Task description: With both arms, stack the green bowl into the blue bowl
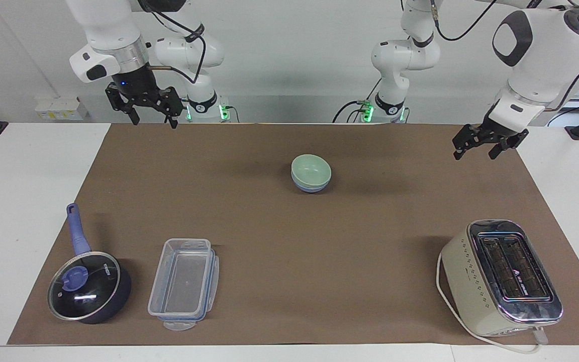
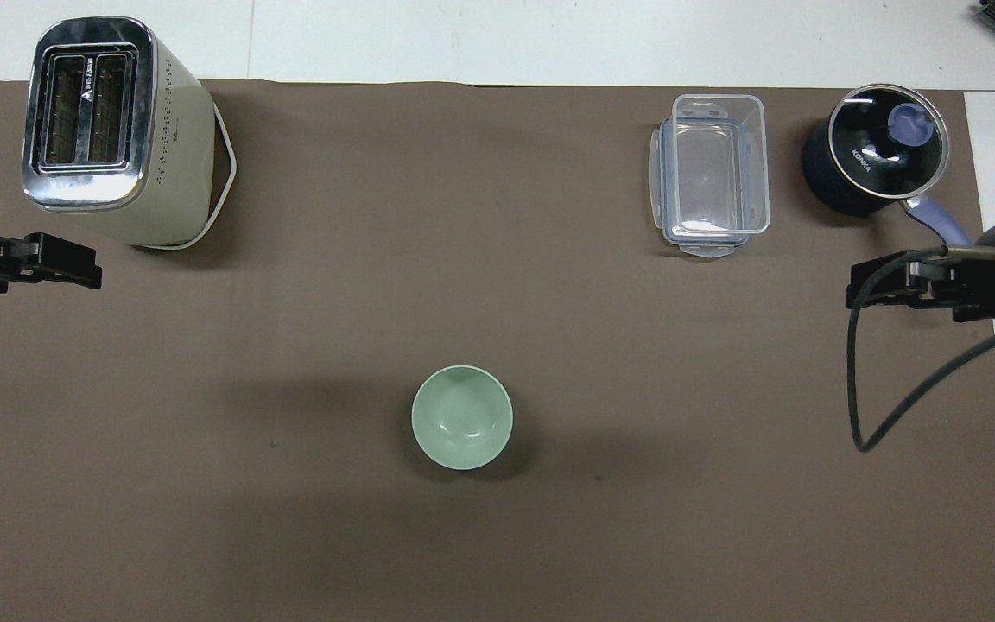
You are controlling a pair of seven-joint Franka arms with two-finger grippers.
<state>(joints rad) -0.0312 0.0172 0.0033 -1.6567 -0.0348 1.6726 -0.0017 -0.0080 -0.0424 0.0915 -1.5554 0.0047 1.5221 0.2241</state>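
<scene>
The green bowl (image 1: 311, 169) sits inside the blue bowl (image 1: 311, 188) at the middle of the brown mat; only the blue bowl's lower wall shows under it. In the overhead view the green bowl (image 2: 462, 417) hides the blue one. My right gripper (image 1: 151, 121) is open and empty, raised over the mat's edge at the right arm's end; it also shows in the overhead view (image 2: 853, 292). My left gripper (image 1: 475, 151) is open and empty, raised over the mat's edge at the left arm's end, also in the overhead view (image 2: 97, 275).
A cream toaster (image 1: 500, 277) with a white cord stands farther from the robots at the left arm's end. A clear plastic container (image 1: 184, 283) and a dark lidded pan with a blue handle (image 1: 86, 284) stand at the right arm's end.
</scene>
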